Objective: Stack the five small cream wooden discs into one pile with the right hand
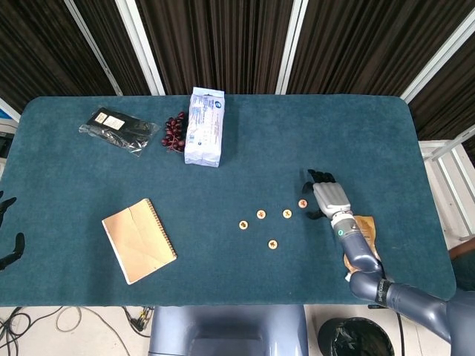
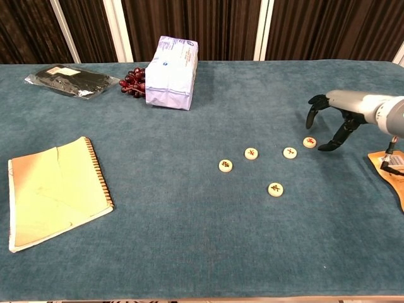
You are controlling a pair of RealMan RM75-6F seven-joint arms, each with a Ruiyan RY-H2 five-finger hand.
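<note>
Right robot hand (image 2: 333,121), fingers apart and empty, poised beside the rightmost of five small cream wooden discs (image 2: 309,142) at right of the teal tabletop (image 2: 189,240).

Right robot hand (image 1: 326,198): silver shell, black fingers, grey-blue arm.

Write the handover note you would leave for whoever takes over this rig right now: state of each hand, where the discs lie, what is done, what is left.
Right hand: fingers apart, holding nothing, just right of the rightmost disc.
Left hand: at the table's left edge, holding nothing.
Four discs lie in a rough row; the fifth disc sits nearer the robot.
Done: nothing stacked.
Left: the whole pile.
</note>
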